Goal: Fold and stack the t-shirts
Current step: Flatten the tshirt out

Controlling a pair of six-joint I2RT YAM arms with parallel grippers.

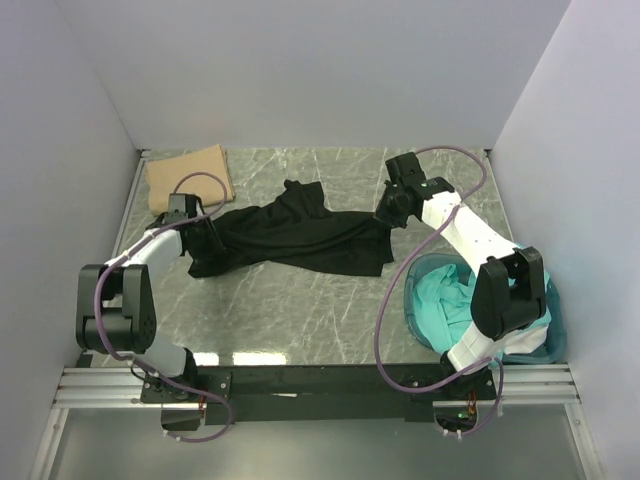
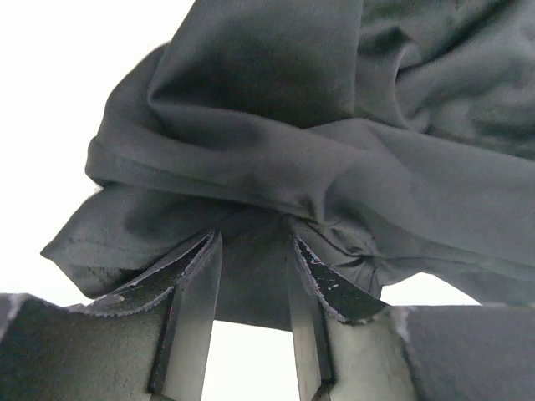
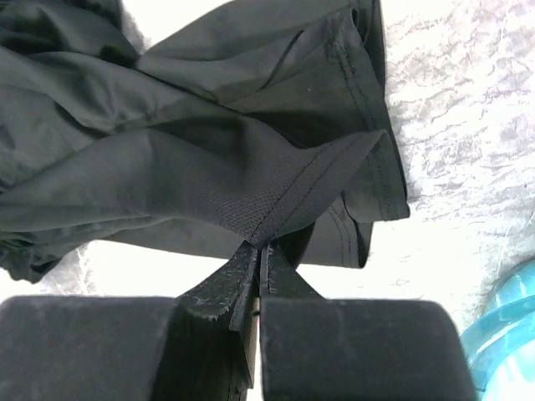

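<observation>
A black t-shirt [image 1: 290, 235] lies crumpled and stretched sideways across the middle of the marble table [image 1: 300, 320]. My left gripper [image 1: 205, 238] is at its left end. In the left wrist view its jaws [image 2: 255, 242] stand apart, with a fold of the black t-shirt [image 2: 334, 100] lying between and over the fingertips. My right gripper [image 1: 385, 215] is at the shirt's right end. In the right wrist view it [image 3: 259, 246] is shut on a stitched hem of the black t-shirt [image 3: 167, 167]. A folded tan-brown t-shirt [image 1: 190, 178] lies at the back left. Teal t-shirts [image 1: 450, 300] are bunched in the tub.
A round translucent blue tub [image 1: 410, 310] stands at the near right beside the right arm, and its rim [image 3: 510, 326] shows in the right wrist view. White walls close in the table on the left, back and right.
</observation>
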